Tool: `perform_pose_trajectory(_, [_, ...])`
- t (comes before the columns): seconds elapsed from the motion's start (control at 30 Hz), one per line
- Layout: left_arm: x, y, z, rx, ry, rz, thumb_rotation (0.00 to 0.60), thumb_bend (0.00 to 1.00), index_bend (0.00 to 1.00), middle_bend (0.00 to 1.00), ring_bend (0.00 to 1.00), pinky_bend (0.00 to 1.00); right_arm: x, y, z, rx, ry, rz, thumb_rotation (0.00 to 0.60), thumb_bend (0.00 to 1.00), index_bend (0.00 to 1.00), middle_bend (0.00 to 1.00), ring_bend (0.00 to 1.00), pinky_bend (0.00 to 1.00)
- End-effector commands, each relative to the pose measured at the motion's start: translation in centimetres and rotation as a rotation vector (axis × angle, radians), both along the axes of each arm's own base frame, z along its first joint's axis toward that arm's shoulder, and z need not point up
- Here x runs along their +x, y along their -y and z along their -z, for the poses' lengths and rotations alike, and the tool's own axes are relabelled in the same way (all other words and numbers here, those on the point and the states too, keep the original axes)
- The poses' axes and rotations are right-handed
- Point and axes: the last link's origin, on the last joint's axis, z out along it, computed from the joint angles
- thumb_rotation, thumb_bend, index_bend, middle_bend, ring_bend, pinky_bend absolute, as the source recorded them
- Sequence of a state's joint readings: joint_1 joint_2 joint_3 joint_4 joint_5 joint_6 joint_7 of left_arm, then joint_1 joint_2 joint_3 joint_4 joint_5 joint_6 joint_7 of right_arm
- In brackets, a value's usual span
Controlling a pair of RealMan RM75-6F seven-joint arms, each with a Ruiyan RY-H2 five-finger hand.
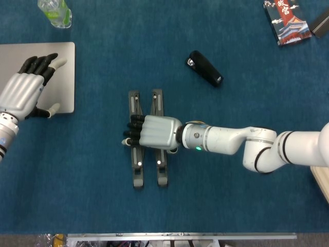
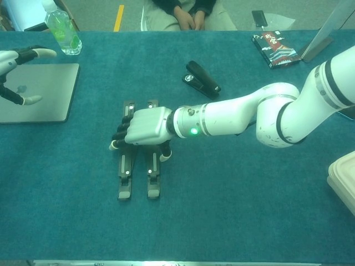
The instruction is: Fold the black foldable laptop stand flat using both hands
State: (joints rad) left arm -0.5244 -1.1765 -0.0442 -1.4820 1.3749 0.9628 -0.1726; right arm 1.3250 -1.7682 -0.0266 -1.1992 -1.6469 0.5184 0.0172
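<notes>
Laptop stand (image 1: 148, 139), black and folded to two parallel bars lying side by side, sits flat near the middle of the blue worktop (image 1: 231, 206). The right robot hand (image 1: 152, 131) lies palm-down across the middle of both bars, its dark fingers (image 1: 134, 128) reaching past the left bar toward nine o'clock and its thumb tucked at the right bar's edge; whether it grips the stand or only presses on it cannot be told. Its white arm (image 1: 231, 141) stretches in from three o'clock.

Well apart, at about ten o'clock from the stand, the left robot hand (image 1: 25, 90) rests over a closed silver laptop (image 1: 61, 62), fingers spread and holding nothing; in the chest view the same hand (image 2: 11, 61) shows only partly at the frame's edge.

A black stapler (image 1: 204, 68) lies at one o'clock from the stand. A clear plastic bottle (image 1: 55, 11) stands at the worktop's far left, near eleven o'clock, and a dark printed box (image 1: 287, 21) lies at the far right, near two o'clock. A seated person's clasped hands (image 2: 186, 19) show beyond the worktop at twelve o'clock.
</notes>
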Motion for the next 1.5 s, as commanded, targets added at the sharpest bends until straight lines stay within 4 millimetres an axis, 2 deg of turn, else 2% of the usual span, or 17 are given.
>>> perform_pose_trajectory(0.03, [-0.05,0.02,0.03,-0.003,0.003,-0.001,0.6,0.29,0.0,0.0,0.0,0.0,-0.03,-0.04,0.13,-0.002,0.0,-0.002,0.6,0.17,0.0,0.12,0.0,0.07])
perform_pose_trajectory(0.33, [-0.09,0.03,0.02,-0.004,0.013,-0.003,0.6,0.29,0.0,0.0,0.0,0.0,0.06,-0.07,0.34,-0.006,0.019,0.005,0.6,0.18,0.0,0.21,0.04,0.09])
perform_pose_trajectory(0.73, [-0.16,-0.02,0.15,-0.011,0.02,-0.009,0.6,0.29,0.0,0.0,0.0,0.0,0.16,0.0,0.59,-0.015,0.034,0.014,0.6,0.18,0.07,0.3,0.13,0.12])
perform_pose_trajectory(1.5, [-0.23,-0.06,0.21,-0.016,0.026,-0.012,0.6,0.29,0.0,0.0,0.0,0.0,0.43,0.08,0.65,-0.025,0.067,0.023,0.6,0.18,0.1,0.42,0.27,0.18])
